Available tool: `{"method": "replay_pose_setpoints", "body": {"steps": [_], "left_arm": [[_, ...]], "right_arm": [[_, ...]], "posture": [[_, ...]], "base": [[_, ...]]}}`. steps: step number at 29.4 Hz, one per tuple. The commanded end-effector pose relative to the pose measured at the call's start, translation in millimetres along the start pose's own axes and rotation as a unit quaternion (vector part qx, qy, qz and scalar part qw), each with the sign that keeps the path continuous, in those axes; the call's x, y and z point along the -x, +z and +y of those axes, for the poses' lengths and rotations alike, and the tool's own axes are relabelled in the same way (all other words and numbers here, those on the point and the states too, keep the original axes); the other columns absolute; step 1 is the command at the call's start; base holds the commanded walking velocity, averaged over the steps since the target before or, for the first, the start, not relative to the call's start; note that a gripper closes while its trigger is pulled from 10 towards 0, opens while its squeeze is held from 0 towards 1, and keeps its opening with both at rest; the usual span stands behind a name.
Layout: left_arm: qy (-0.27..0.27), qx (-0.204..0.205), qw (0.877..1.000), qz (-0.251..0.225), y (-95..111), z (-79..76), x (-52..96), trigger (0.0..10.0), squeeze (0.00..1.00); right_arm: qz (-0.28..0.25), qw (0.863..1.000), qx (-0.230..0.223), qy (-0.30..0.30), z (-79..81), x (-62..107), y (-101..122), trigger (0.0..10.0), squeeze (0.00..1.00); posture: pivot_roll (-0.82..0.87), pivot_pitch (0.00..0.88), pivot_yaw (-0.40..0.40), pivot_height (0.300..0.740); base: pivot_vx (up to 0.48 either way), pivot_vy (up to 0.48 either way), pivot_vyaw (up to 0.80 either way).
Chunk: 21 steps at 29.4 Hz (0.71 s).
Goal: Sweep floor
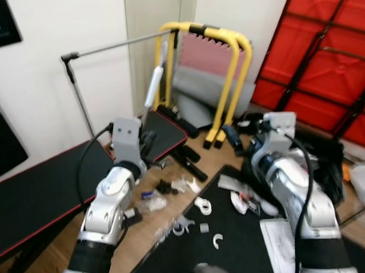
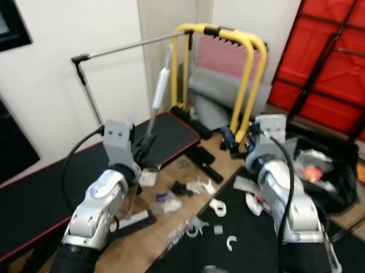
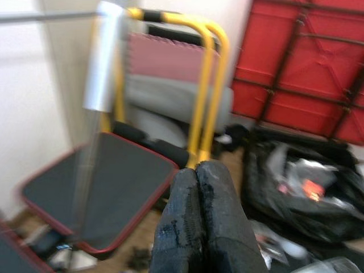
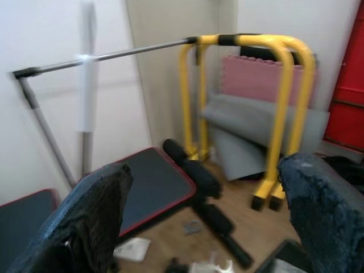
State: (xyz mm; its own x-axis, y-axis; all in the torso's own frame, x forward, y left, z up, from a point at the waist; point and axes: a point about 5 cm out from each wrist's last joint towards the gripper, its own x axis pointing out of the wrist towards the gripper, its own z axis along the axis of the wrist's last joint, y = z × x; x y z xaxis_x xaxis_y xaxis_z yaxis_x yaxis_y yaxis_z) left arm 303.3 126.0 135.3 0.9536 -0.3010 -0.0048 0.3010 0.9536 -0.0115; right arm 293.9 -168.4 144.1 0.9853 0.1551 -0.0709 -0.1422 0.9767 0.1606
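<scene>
Left claw [image 3: 196,227] closed, litter [image 1: 193,215] along mat edge [image 1: 175,225]

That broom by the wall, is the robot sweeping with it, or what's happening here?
It isn't sweeping. The left pincer is shut, but not on the broom, a thin pole with a white grip that leans up near the yellow frame. The right pincer hangs open beside it, holding nothing. White and black scraps lie scattered on the wooden floor and the black mat, so little seems cleared yet.

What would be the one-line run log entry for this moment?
left end effector: shut, empty | right end effector: open | broom: leaning at wall, ungrasped | debris: on floor
</scene>
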Motion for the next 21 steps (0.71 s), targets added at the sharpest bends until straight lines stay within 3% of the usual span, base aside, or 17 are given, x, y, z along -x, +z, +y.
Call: {"method": "replay_pose_setpoints", "body": {"steps": [1, 21], "left_arm": [[-0.017, -0.009, 1.000, 0.002, -0.8, -5.8, -1.0, 10.0, 0.00], [-0.013, -0.017, 1.000, -0.007, 2.0, -5.2, -2.5, 10.0, 0.00]], "right_arm": [[0.000, 1.000, 0.006, -0.010, -4.0, -0.1, 0.5, 10.0, 0.00], [-0.003, 1.000, 0.005, -0.010, -4.0, -1.8, 2.2, 10.0, 0.00]], "posture": [[-0.16, 0.000, -0.158, 0.740], [-0.17, 0.000, -0.157, 0.740]], "base": [[0.000, 0.000, -0.80], [0.000, 0.000, -0.80]]}}
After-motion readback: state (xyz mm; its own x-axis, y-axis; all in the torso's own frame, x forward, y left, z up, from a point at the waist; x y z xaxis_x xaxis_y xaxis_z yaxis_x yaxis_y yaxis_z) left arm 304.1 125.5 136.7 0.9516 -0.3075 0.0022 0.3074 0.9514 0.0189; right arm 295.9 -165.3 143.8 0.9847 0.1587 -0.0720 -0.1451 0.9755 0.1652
